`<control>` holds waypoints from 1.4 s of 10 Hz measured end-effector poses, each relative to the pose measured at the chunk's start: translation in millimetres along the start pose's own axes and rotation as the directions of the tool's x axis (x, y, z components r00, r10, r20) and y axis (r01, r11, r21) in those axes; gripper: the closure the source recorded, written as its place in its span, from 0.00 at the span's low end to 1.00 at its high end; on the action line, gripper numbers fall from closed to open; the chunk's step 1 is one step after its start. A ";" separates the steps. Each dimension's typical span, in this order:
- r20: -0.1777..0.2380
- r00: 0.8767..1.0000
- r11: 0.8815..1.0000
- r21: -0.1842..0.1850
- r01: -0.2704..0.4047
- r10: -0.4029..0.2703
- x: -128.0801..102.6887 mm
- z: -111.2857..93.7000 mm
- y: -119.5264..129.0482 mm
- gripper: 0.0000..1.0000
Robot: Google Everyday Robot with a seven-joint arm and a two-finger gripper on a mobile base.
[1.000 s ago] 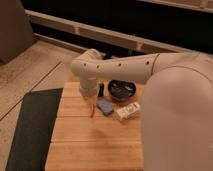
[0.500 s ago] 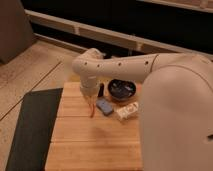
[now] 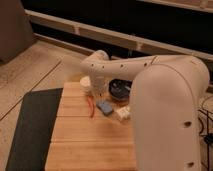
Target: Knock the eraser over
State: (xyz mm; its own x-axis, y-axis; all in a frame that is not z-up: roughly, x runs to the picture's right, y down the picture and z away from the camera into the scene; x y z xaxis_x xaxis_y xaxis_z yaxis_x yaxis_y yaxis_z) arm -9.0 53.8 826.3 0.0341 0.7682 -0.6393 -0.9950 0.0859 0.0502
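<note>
The eraser [image 3: 105, 106] is a small blue-grey block on the wooden table [image 3: 85, 140]. It appears to lie flat, just right of a thin red object [image 3: 90, 106]. My gripper [image 3: 98, 94] hangs from the white arm's wrist right behind and above the eraser, close to it. I cannot tell whether it touches the eraser. The big white arm [image 3: 165, 100] fills the right side of the view and hides the table's right part.
A black bowl [image 3: 119, 89] stands behind the eraser, at the table's back. A small white object [image 3: 123, 114] lies right of the eraser. A dark mat [image 3: 32, 125] covers the floor left of the table.
The wrist and gripper have shifted slightly lower, toward the eraser. The eraser and other objects show no clear movement.
</note>
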 end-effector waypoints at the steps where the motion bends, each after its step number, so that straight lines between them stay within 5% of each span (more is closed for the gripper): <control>1: -0.011 1.000 1.000 0.007 0.010 -0.010 -10.2 9.4 -2.1 1.00; 5: -0.053 0.994 0.995 -0.008 0.095 -0.095 -60.9 48.4 10.0 1.00; 8: 0.036 0.979 0.979 -0.026 0.204 -0.203 -105.2 45.1 22.2 1.00; 11: 0.093 0.951 0.954 -0.038 0.298 -0.294 -115.5 36.8 34.4 1.00; 14: 0.067 0.927 0.926 -0.063 0.372 -0.368 -97.5 36.2 41.5 0.94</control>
State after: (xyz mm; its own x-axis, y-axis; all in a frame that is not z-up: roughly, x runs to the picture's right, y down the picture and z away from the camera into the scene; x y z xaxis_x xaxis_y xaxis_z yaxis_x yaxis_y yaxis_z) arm -50.2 5.4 918.5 0.4043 0.7234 -0.5596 -0.9146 0.3258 -0.2395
